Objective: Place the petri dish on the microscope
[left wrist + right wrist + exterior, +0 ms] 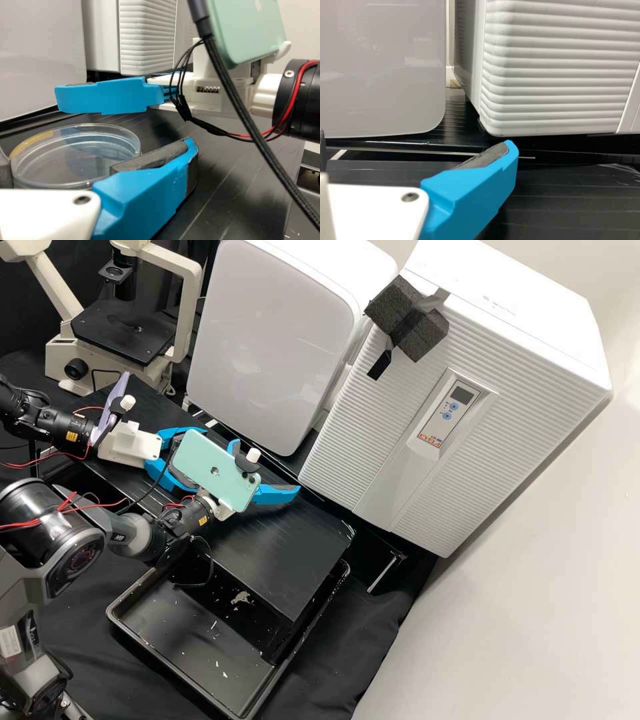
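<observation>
Left gripper [96, 152] is open by the petri dish [60, 162], likely meant for the inverted microscope [123, 333] at the high view's ten o'clock; right gripper [416, 140] is gaping

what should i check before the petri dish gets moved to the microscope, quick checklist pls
- dish at left claw: ok
- firm grip on dish: cannot tell
- dish level: ok, looks flat
- microscope stage free for the dish: ok, no dish on it
- right claw empty: ok, open with nothing between its fingers
- dish already on microscope: not ok, still to do
</observation>
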### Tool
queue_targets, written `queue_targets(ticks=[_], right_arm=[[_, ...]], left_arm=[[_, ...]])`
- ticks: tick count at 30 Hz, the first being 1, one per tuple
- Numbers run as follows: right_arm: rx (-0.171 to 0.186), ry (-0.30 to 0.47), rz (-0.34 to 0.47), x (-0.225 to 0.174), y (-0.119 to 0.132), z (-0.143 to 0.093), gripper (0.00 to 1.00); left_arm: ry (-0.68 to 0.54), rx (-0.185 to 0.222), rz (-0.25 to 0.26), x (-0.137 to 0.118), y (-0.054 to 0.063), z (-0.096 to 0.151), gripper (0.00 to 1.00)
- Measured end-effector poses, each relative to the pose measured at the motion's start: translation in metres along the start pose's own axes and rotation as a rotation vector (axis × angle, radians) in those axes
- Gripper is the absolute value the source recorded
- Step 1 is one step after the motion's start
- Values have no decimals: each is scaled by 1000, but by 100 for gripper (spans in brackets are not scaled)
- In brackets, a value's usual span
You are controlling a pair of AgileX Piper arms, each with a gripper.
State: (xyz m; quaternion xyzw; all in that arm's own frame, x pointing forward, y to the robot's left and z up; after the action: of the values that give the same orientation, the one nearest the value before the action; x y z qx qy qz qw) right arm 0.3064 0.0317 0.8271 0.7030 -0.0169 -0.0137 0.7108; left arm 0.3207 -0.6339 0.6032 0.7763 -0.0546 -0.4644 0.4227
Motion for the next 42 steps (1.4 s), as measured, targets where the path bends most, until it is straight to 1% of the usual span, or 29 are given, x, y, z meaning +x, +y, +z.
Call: queue_targets(ticks=[2, 4, 7, 8, 13, 19, 25, 34, 38, 42], right_arm=[[0, 0, 0, 0, 0, 0, 100], [0, 0, 0, 0, 0, 0, 100], [0, 0, 0, 0, 0, 0, 100], [0, 0, 0, 0, 0, 0, 100], [0, 0, 0, 0, 0, 0, 100], [0, 0, 0, 0, 0, 0, 100], [0, 0, 0, 0, 0, 0, 100], [0, 0, 0, 0, 0, 0, 100], [0, 0, 0, 0, 0, 0, 100], [0, 0, 0, 0, 0, 0, 100]], left_arm=[[-2, -5, 6, 0, -2, 0, 100], [-1, 1, 10, 0, -2, -1, 100], [0, -2, 15, -1, -4, -1, 100], [-2, 4, 18, -1, -5, -1, 0], [6, 12, 33, -2, -6, 1, 0], [11, 17, 40, -2, -6, 1, 0], [11, 12, 50, -3, -7, 1, 0], [9, 15, 52, -3, -7, 1, 0], [8, 27, 55, -3, -7, 1, 0], [7, 29, 52, -4, -8, 2, 0]])
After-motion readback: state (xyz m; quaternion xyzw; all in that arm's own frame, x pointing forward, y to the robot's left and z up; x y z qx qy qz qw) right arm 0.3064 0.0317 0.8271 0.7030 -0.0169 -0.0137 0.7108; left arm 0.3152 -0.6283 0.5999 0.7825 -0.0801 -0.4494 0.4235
